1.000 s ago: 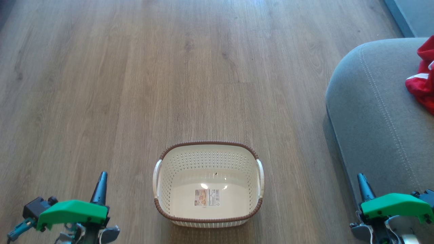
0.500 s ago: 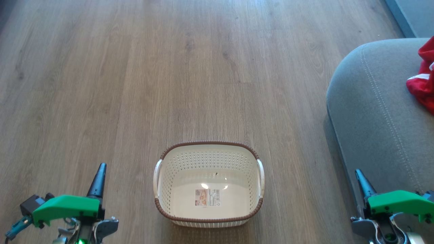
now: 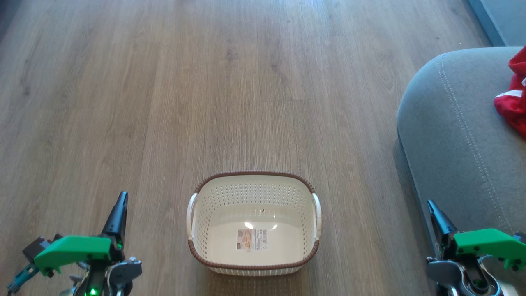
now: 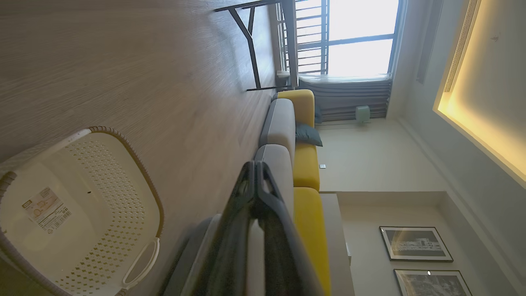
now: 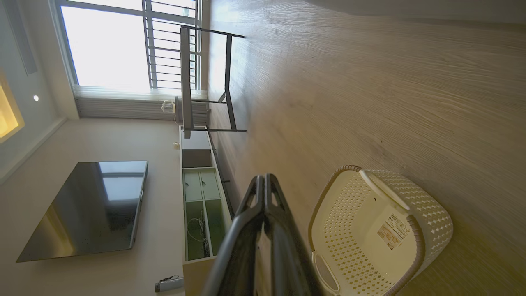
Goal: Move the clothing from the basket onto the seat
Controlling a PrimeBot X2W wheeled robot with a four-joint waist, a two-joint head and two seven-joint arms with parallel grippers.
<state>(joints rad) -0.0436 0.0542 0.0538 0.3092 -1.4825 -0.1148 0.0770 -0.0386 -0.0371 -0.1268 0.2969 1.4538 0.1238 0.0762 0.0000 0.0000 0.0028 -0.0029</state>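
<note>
Left gripper (image 3: 120, 203), right gripper (image 3: 434, 210): closed, empty, flanking basket (image 3: 252, 173). Clothing (image 3: 513, 107) on seat (image 3: 452, 144) right of basket; likely done, park clear.

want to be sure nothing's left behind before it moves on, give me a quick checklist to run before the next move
1. basket has no clothing in it: ok, just a sticker label on its bottom.
2. clothing lies on the seat: ok.
3. Whole garment on the seat: cannot tell, the head view's edge cuts it off.
4. left gripper shut, holding nothing: ok.
5. right gripper shut, holding nothing: ok.
</note>
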